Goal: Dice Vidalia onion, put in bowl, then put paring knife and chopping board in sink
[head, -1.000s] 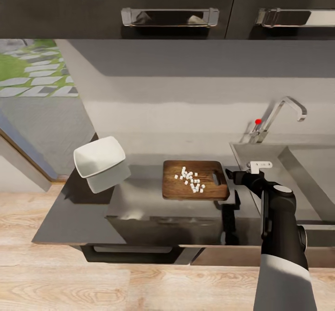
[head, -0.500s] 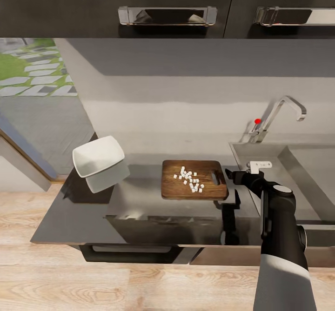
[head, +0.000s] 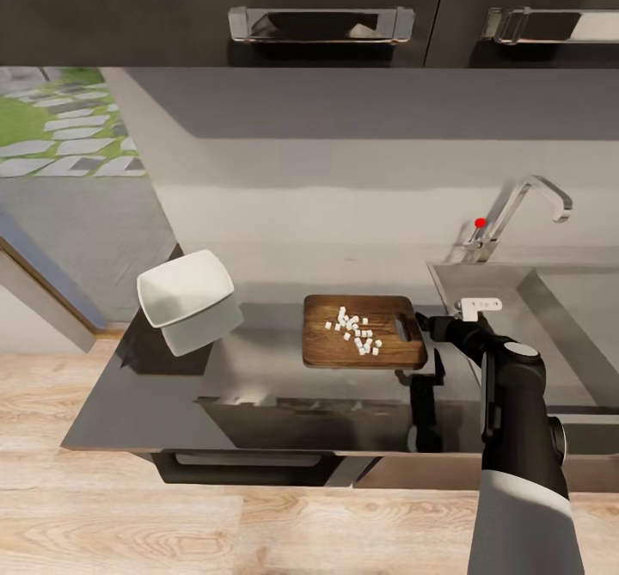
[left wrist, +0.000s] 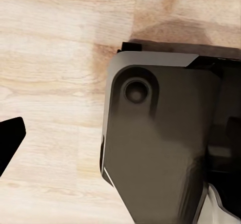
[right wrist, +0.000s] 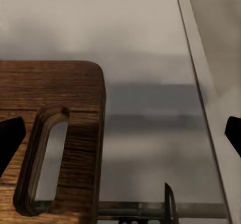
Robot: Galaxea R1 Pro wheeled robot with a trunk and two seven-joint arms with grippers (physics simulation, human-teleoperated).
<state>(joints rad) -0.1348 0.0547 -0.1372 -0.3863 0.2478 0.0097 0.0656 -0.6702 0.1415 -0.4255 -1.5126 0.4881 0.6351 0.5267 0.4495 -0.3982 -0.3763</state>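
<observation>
Soft, even light; the glossy surface [head: 258,369] mirrors the bowl [head: 185,287]; renders slightly blurry, softest in the wrist views.

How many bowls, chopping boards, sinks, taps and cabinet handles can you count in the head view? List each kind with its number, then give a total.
bowl: 1
chopping board: 1
sink: 1
tap: 1
cabinet handles: 2
Total: 6
</observation>
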